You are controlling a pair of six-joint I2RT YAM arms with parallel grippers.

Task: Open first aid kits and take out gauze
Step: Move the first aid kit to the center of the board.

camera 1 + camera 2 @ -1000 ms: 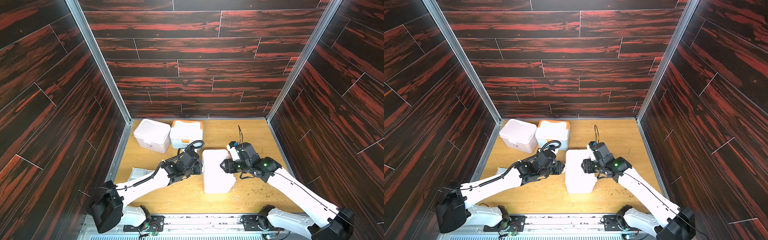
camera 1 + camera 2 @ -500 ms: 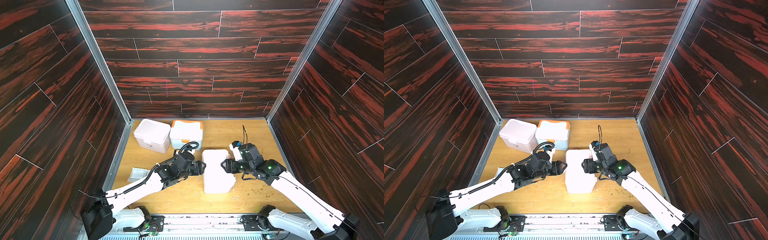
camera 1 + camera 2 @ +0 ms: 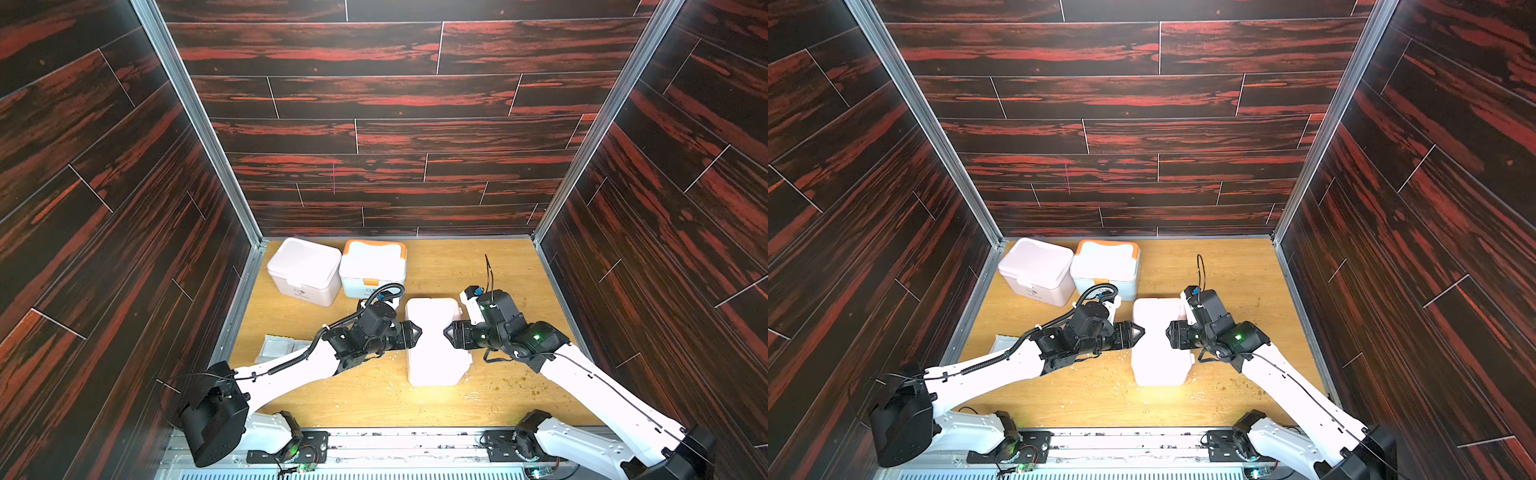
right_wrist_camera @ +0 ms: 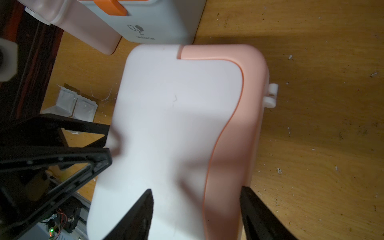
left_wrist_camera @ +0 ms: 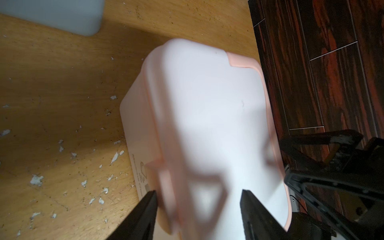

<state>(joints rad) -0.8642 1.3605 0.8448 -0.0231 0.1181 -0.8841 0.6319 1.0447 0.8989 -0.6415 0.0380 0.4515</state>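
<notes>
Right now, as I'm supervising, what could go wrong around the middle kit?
The left gripper and right gripper face each other across the closed pink-trimmed first aid kit; they might collide. Uneven pulling could slide it. The left arm passes near the gauze packets and may sweep them.

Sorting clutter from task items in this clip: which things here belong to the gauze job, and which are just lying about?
Job:
- middle kit
- pinkish kit at the back
- orange-trimmed kit beside it
- gauze packets, already out on the table

All three kits look closed.

Lying about:
- white flakes
- brown crumbs
</notes>
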